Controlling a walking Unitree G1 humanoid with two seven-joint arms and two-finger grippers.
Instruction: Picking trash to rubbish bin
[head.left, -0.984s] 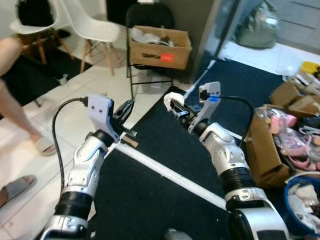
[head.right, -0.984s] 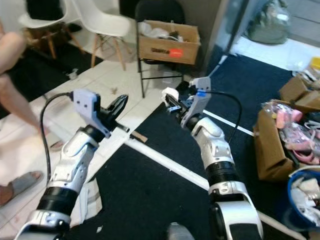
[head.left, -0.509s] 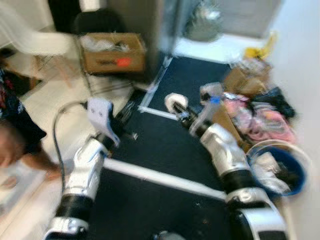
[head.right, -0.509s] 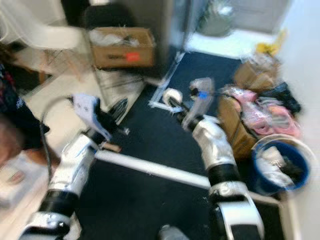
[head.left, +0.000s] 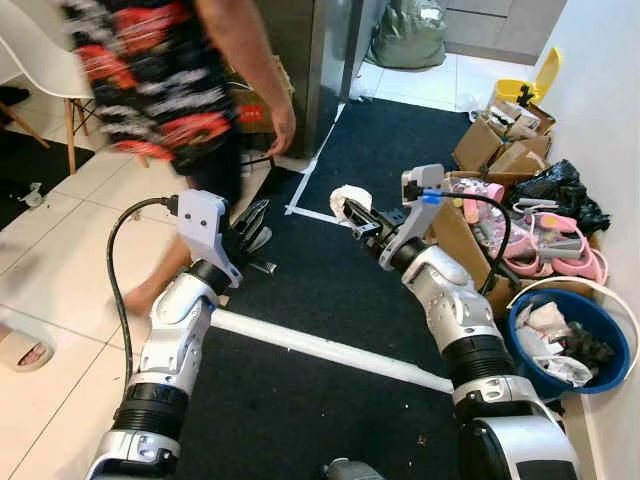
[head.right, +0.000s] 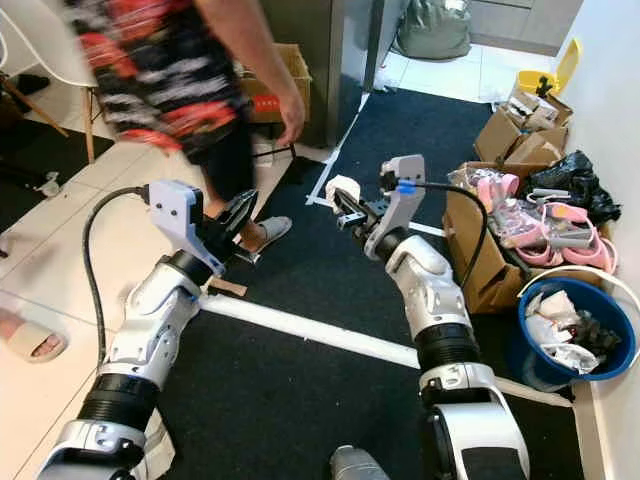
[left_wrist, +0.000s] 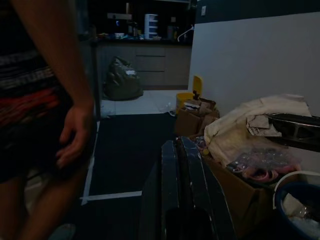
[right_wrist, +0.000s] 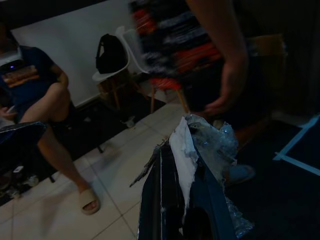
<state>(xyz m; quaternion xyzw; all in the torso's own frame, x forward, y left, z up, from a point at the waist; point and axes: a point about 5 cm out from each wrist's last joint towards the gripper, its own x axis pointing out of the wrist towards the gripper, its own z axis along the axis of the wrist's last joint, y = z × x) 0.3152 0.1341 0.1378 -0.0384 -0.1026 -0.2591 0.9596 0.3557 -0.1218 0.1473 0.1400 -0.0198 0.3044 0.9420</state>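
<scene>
Right hand: raised in front of the robot over the black mat, fingers clamped on a crumpled wad of white paper and clear plastic. In the right wrist view the wad sat pinched between the two black fingers and spilled over their tips.

Left hand: held out at about the same height, over the mat's edge near the tiled floor. In the left wrist view its fingers lay pressed together with nothing between them.

Blue bin: stood on the floor to the robot's right, against the white wall, well apart from the held wad. It already held crumpled white and dark rubbish.

Brown cardboard box: just beside the bin, between it and the right arm, heaped with pink plastic items.

Further cardboard boxes and a black bag: along the wall beyond. A yellow object stood behind them.

Person: in a patterned red, black and white top, blurred, just ahead of the left hand, one hand hanging down.

White stripe: crossed the mat below both arms.

White chair: at the far left.

Second person: seated, seen in the right wrist view.
</scene>
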